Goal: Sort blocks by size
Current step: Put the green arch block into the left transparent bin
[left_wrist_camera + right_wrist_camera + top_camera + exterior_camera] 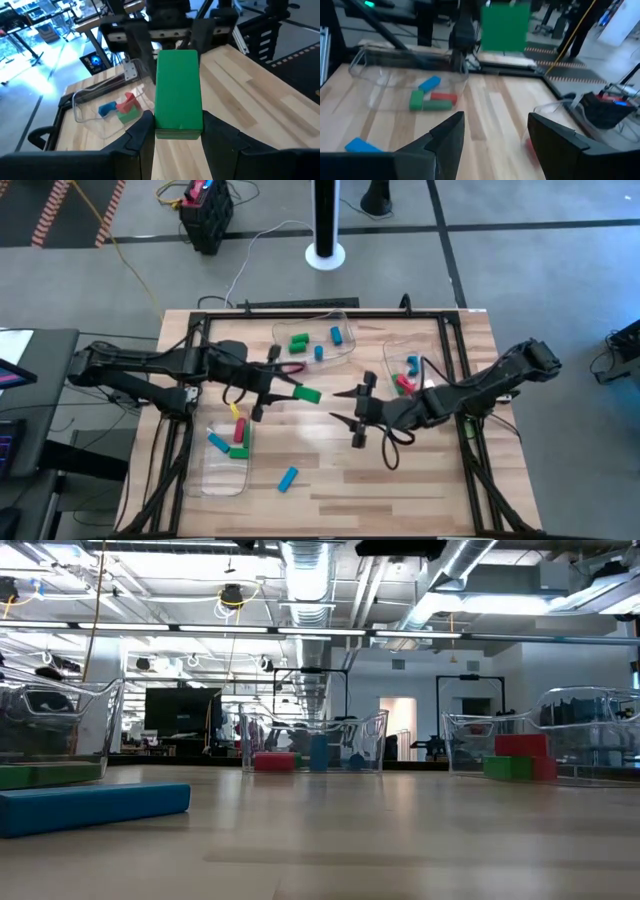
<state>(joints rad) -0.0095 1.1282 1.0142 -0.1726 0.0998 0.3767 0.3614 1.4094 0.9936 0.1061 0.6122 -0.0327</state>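
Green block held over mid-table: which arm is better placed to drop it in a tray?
Left. The left gripper already clamps the green block, near the top tray. The right gripper hangs open and empty, facing it.

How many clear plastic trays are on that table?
3: one tray at the left front, one at the back middle, one at the right. None seems hidden.

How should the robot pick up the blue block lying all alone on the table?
Probably best from straight above, pinching the blue block across its narrow middle. It lies flat and slanted on the bare wood, a short bar with long sides free, so the fingers should turn to match its slant. The right gripper is open and empty; the left gripper already holds a green block.
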